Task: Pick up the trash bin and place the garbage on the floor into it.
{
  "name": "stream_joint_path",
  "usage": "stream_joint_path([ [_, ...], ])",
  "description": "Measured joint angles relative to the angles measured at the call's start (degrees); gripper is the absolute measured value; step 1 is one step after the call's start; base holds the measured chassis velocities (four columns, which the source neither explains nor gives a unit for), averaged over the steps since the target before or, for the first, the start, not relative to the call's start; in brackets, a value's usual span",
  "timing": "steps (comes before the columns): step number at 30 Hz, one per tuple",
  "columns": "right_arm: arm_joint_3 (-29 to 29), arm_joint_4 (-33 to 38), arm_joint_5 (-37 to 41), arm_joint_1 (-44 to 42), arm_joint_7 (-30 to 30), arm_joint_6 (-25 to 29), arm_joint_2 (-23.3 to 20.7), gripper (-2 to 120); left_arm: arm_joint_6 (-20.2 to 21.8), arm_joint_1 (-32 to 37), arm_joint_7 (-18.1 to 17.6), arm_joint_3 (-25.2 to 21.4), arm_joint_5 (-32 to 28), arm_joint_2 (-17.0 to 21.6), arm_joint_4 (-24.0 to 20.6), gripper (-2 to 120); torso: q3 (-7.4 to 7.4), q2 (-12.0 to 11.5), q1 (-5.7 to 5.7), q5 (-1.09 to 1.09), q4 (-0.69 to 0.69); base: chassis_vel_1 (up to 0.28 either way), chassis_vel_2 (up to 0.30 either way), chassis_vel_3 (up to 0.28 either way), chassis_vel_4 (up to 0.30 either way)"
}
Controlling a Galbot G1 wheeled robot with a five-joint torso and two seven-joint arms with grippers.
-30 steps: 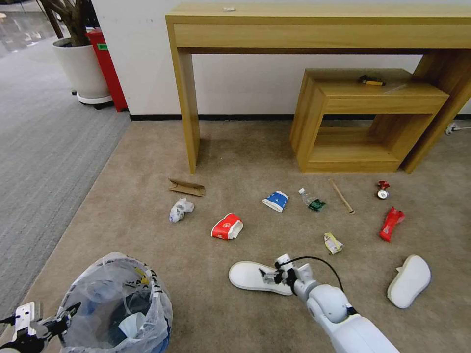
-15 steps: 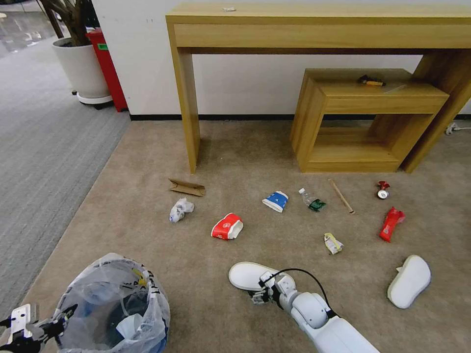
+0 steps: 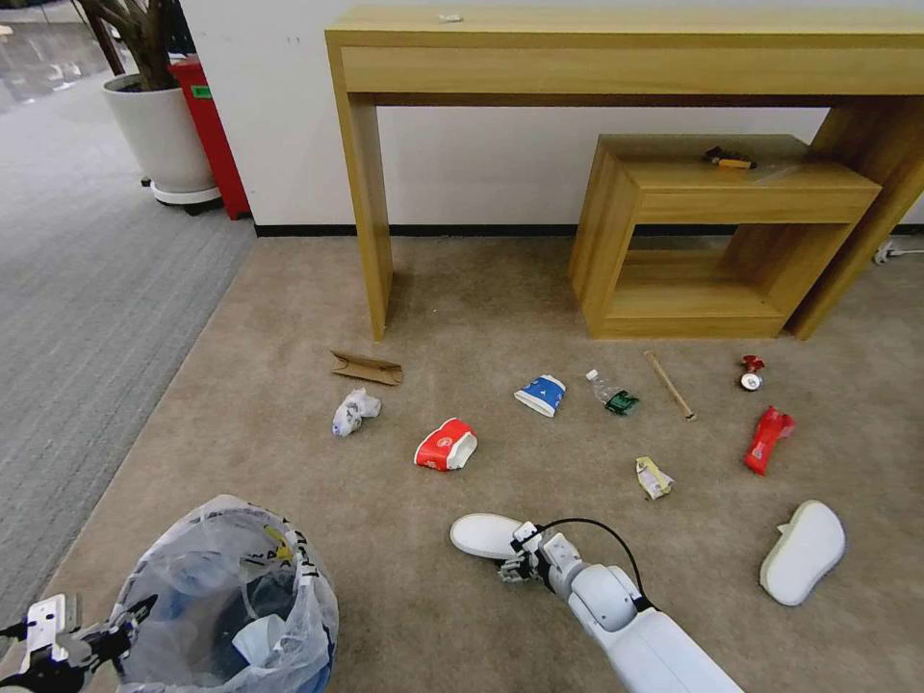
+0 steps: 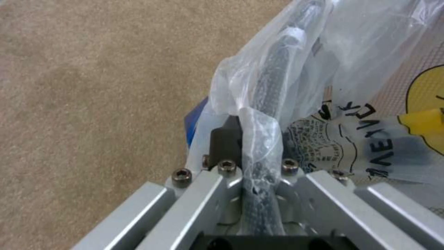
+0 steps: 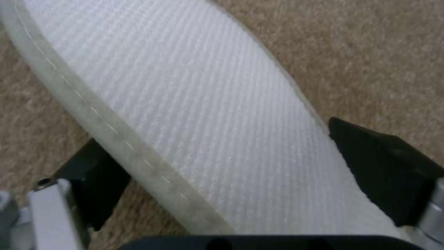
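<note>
- Right gripper (image 3: 517, 561): low over the beige-brown short-pile carpet (image 3: 289, 404), jaws spread to either side of the near white fabric insole (image 3: 486, 535); in the right wrist view the black pads (image 5: 384, 166) flank its width, contact not certain.
- Near white insole (image 5: 194, 114): flat, ribbed cloth with a stitched edge; likely light, floppy and hard to lift off the pile, so best pinched across its narrow width, by the edges.
- Left gripper (image 3: 115, 630): at the robot's near left, clamped on the bag-covered rim (image 4: 270, 90) of the small round blue bin (image 3: 231, 597) lined with crinkly translucent plastic.
- Bin: held well left of the insole; the film looks slippery.
- Second white insole (image 3: 804, 551): far right, on the carpet.
- Red-white crushed cup (image 3: 446, 445), blue carton (image 3: 541, 394), crumpled paper (image 3: 355, 411): strewn beyond.
</note>
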Motion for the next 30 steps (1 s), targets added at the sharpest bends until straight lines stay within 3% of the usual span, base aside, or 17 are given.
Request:
stream_joint_path([
  [5,0.64,0.87,0.68,-0.27,0.14,0.04,-0.25,76,-0.01,-0.28,-0.05,0.53,0.13,0.06,-0.30,0,0.00,0.00,0.00,0.00,0.00,0.000,0.000,0.000,0.000],
  [8,0.84,1.14,0.80,-0.38,0.20,0.04,-0.31,71,-0.01,-0.34,-0.06,0.58,0.12,0.15,-0.33,0,0.00,0.00,0.00,-0.01,0.00,0.000,0.000,0.000,0.000],
  [15,1.78,3.24,5.18,-0.90,1.35,-0.67,-0.84,41,0.04,-0.58,-0.10,0.64,0.08,0.73,-0.33,0,0.00,0.00,0.00,0.00,0.00,0.000,0.000,0.000,0.000],
  [20,1.97,3.73,6.70,-0.87,2.10,-1.05,-0.63,28,0.07,-0.58,-0.10,0.68,0.04,0.77,-0.41,0,0.00,0.00,0.00,0.00,0.00,0.000,0.000,0.000,0.000],
  [23,2.74,4.28,6.54,-0.69,2.06,-0.69,-0.38,11,0.10,-0.59,-0.17,0.71,0.04,0.94,-0.52,0,0.00,0.00,0.00,0.00,0.00,0.000,0.000,0.000,0.000],
  [26,3.42,5.94,7.50,-0.80,1.91,-0.63,-0.35,3,0.12,-0.68,-0.25,0.85,0.21,0.98,-0.52,0,0.00,0.00,0.00,0.00,0.00,0.000,0.000,0.000,0.000],
  [30,4.18,8.64,8.72,-0.99,2.12,-0.58,-0.47,3,0.17,-0.75,-0.41,1.39,0.54,0.88,-0.66,0,0.00,0.00,0.00,0.00,0.00,0.000,0.000,0.000,0.000],
])
